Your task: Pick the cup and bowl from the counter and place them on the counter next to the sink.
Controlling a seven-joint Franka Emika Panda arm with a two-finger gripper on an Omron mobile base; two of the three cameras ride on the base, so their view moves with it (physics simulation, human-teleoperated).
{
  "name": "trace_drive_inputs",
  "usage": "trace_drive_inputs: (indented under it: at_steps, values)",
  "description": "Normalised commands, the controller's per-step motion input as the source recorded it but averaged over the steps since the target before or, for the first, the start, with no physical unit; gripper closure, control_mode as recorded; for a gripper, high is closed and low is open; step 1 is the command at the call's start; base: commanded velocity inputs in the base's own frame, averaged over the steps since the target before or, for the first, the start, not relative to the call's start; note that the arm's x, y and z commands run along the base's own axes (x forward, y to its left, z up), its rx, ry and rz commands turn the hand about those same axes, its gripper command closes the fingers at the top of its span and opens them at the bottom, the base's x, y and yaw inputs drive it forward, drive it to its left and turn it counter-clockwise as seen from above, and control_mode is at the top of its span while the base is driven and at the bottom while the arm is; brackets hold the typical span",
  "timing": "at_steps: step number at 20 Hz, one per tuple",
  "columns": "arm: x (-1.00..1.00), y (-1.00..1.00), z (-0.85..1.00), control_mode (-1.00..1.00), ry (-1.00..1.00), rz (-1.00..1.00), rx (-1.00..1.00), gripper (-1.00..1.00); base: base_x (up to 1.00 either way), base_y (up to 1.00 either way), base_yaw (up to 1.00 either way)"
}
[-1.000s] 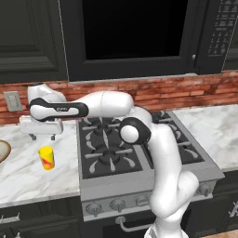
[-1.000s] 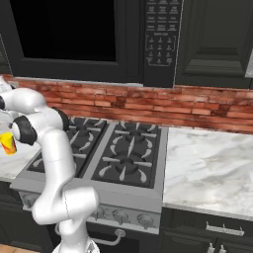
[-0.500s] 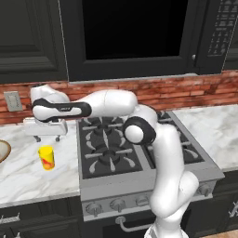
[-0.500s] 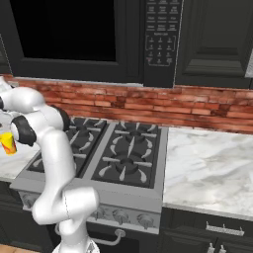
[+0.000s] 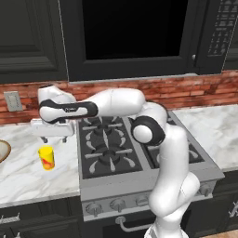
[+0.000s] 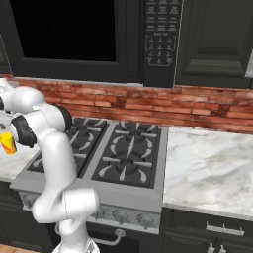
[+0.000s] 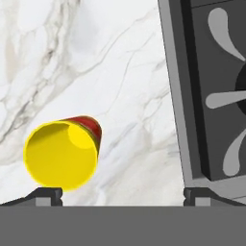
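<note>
The yellow cup (image 5: 46,157) with a red mark stands upright on the white marble counter (image 5: 28,174), left of the stove. My gripper (image 5: 53,137) hangs open above and a little behind the cup, touching nothing. From the hand view the cup (image 7: 61,154) sits low and left, close to the left fingertip (image 7: 45,194), with bare counter (image 7: 120,72) between the two tips. The right base view has the cup (image 6: 7,143) at its left edge. Only the rim of the tan bowl (image 5: 3,151) peeks in at the far left. The sink is out of view.
The black gas stove (image 5: 111,144) with raised grates borders the cup's counter on the right; its edge (image 7: 180,96) is close to my right fingertip. A brick backsplash (image 5: 186,90) runs behind, with a wall outlet (image 5: 12,101). More marble counter (image 6: 207,163) lies right of the stove.
The hand has drifted slightly to the right over the counter, away from the spot above the cup. The cup and bowl have stayed put and the jaws have stayed wide.
</note>
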Motion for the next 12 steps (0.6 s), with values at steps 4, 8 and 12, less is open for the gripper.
trace_drive_inputs:
  at_steps: [4, 8, 12]
  values:
    - [0.18, 0.0, -0.24, -1.0, 0.0, 0.0, 0.0, -1.0, 0.0, 0.0, 0.0]
    - [0.39, 0.0, -0.2, -1.0, 0.0, 0.0, 0.0, -1.0, 0.0, 0.0, 0.0]
    - [0.33, 0.0, -0.05, -1.0, 0.0, 0.0, 0.0, -1.0, 0.0, 0.0, 0.0]
